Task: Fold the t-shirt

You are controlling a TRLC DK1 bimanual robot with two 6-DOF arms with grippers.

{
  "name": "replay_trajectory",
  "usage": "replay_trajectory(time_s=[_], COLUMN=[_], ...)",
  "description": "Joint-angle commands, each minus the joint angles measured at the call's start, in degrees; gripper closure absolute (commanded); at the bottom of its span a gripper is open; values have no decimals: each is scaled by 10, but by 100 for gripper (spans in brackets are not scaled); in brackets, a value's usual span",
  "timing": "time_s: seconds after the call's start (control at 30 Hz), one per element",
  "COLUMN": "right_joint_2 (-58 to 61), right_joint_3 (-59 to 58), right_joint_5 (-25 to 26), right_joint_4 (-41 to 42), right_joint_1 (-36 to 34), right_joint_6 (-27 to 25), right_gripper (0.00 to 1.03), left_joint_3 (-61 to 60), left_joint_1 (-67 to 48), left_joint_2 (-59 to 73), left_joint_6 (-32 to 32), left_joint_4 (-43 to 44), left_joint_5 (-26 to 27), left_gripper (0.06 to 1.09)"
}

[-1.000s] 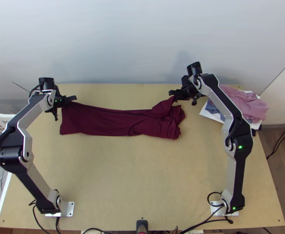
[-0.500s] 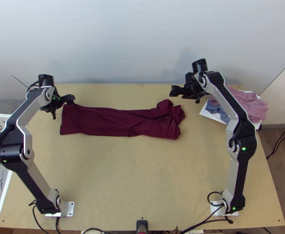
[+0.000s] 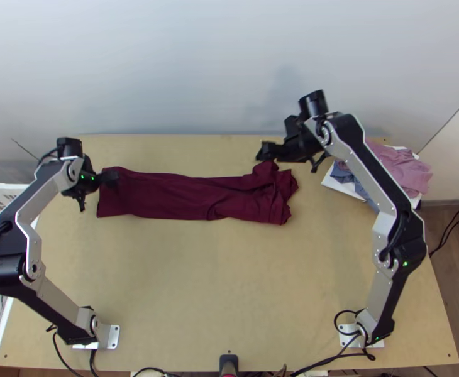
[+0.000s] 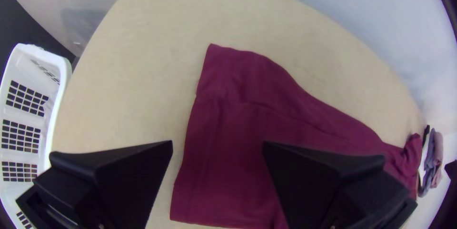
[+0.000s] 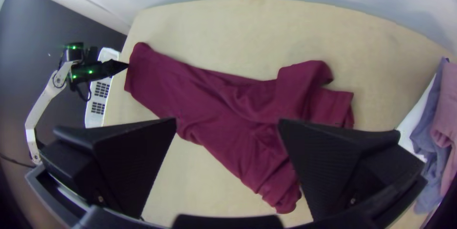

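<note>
A robotics lab or test room, by the look of it: a silver-grey and black jointed arm [image 3: 60, 300] and its matching twin [image 3: 382, 288] are mounted on metal plates at the near side of a light wooden surface [image 3: 198, 283], with black cables [image 3: 333, 357] trailing along its near edge. A plain pale wall [image 3: 198, 63] stands behind the surface.

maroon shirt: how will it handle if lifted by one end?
The shirt will likely hang limp, given its soft wrinkles and curling edges. Its layers may slip or open, since they look loosely stacked at the bunched end. Probably light: it looks like thin fabric.
</note>
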Motion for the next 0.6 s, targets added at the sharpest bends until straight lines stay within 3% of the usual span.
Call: replay_trajectory(time_s=[0.0,0.57], right_joint_2=[-32,-6], right_joint_3=[-45,-24], right_joint_5=[-8,-14], right_joint_4=[-9,-8], right_joint_1=[54,110], right_joint_6=[-4,-8], right_gripper=[3,3], left_joint_3=[-58,-35], left_joint_1=[-3,-33], left_joint_2=[-18,48], left_joint_6=[8,1], left_joint_4=[44,68], left_joint_5=[-1,-12], left_gripper=[16,17])
